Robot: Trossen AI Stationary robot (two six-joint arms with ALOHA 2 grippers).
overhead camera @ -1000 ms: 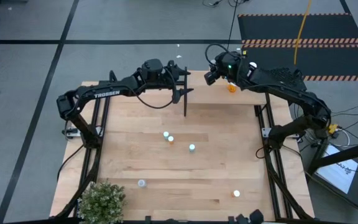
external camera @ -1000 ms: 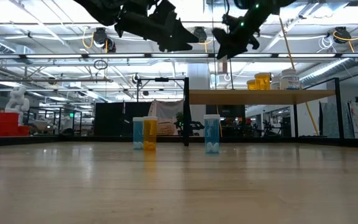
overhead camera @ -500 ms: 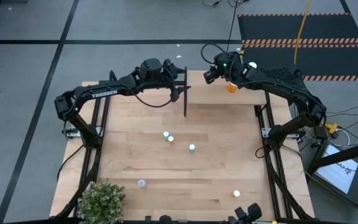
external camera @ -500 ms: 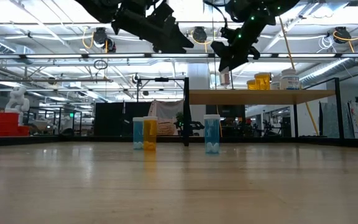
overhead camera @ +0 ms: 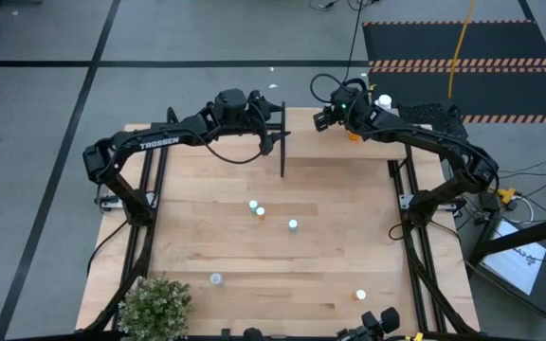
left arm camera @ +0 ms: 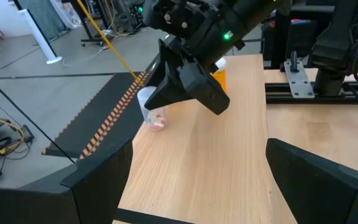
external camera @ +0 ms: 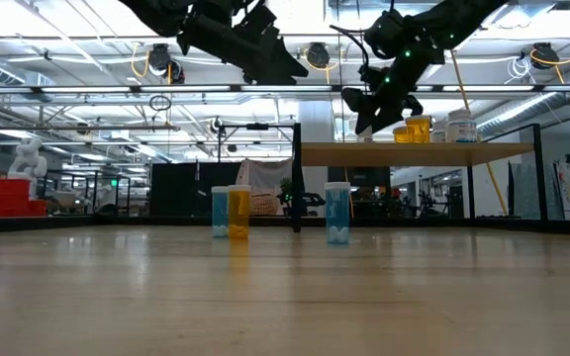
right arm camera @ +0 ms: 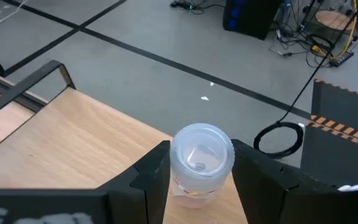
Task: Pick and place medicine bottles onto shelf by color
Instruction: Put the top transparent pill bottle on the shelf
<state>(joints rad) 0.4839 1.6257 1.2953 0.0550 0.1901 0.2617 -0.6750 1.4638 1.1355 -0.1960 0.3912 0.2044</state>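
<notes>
A clear medicine bottle (right arm camera: 201,163) with a pale translucent cap stands between the two dark fingers (right arm camera: 151,174) of the right gripper (right arm camera: 197,177), which are closed partway onto its sides; in the right wrist view both fingers press against the body just under the cap. The bottle's base appears to sit on the shelf (right arm camera: 73,143), though contact with the wood is not clearly visible. In the left wrist view the same bottle (left arm camera: 151,111) stands near the shelf's outer edge under the right gripper (left arm camera: 188,93), with an orange bottle (left arm camera: 218,78) just behind the gripper on the same panel.

In the low view the right gripper (external camera: 376,104) hangs at the near end of the shelf (external camera: 414,153); beyond it along the panel stand two orange bottles (external camera: 419,129) and a larger white-capped bottle (external camera: 460,126). In the high view the right gripper (overhead camera: 335,112) lies at the table's far edge, with an orange bottle (overhead camera: 354,134) just beside it.

The left gripper (overhead camera: 278,133) hovers beside the right gripper, above the shelf's black upright edge (overhead camera: 282,156); its fingers (left arm camera: 98,180) stand wide apart and hold nothing.

Well away from both grippers, on the table (overhead camera: 207,180), stand a pale blue bottle (external camera: 220,212) touching an orange bottle (external camera: 237,213), a second blue bottle (external camera: 337,213) to their side, and two more bottles (overhead camera: 216,278) (overhead camera: 359,295) near the front edge. A small green plant (overhead camera: 154,303) occupies the front corner.
</notes>
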